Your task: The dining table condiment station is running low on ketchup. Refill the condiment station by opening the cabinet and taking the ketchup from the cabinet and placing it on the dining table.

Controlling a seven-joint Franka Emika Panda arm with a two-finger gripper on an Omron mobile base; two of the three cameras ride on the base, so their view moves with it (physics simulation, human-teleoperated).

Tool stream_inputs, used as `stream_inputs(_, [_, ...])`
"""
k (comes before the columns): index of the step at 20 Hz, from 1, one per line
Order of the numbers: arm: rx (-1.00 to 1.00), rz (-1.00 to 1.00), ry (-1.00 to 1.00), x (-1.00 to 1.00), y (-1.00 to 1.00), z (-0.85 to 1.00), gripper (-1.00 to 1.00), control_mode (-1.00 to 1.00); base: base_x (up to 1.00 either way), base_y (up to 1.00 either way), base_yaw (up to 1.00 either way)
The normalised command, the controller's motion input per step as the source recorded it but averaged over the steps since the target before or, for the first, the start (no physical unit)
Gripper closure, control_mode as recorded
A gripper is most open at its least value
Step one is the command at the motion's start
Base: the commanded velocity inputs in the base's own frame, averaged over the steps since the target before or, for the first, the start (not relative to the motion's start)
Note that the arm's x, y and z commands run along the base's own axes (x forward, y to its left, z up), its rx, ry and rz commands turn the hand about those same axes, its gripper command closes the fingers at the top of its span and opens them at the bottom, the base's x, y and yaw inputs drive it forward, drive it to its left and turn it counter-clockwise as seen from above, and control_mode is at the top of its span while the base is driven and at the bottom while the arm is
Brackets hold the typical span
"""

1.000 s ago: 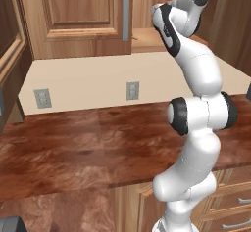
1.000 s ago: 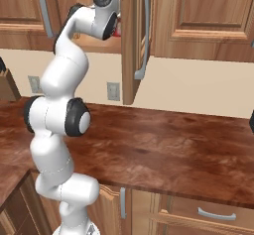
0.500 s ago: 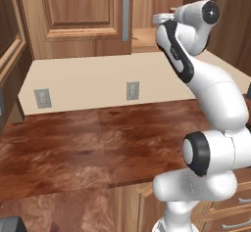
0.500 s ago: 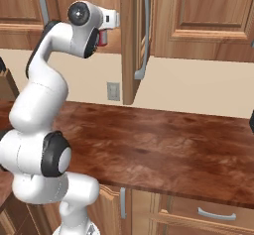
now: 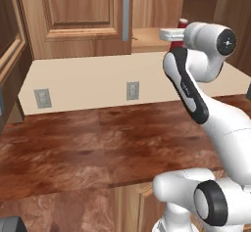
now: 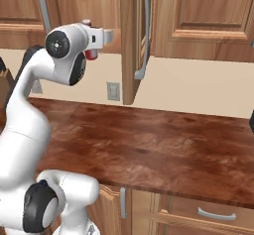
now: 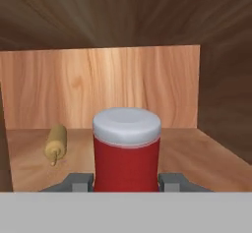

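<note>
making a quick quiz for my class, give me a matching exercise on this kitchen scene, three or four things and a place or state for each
Things:
1. small red ketchup bottle with a white cap
2. tan rolling pin
3. brown wooden cabinet door with a grey bar handle
4. white wall outlet

Places or states:
A. swung open, seen edge-on
B. on the beige wall above the glossy reddish-brown countertop
C. upright between the two fingers of the tool
D. lying on the cabinet shelf, beside the bottle and apart from it

Pairs: 1-C, 2-D, 3-A, 4-B
</note>
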Motion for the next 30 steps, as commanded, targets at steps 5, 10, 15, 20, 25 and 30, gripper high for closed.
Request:
stream_inputs(5, [0.0,0.0,0.0,-1.0,0.0,-0.1,1.0,-1.0,0.0,0.0,0.0])
stream_inputs(10, [0.0,0.0,0.0,-1.0,0.0,-0.16,1.0,-1.0,0.0,0.0,0.0])
stream_inputs(15, [0.02,0.0,0.14,-0.7,0.0,-0.43,1.0,-1.0,0.0,0.0,0.0])
stream_inputs(20, [0.02,0.0,0.13,-0.63,0.0,-0.51,1.0,-1.0,0.0,0.0,0.0])
stream_inputs(25, [0.0,0.0,0.01,-0.15,0.0,-0.08,1.0,1.0,-0.76,0.0,-0.14])
stream_inputs(30, [0.0,0.0,0.0,0.0,0.0,0.0,1.0,1.0,-0.88,0.0,-0.57])
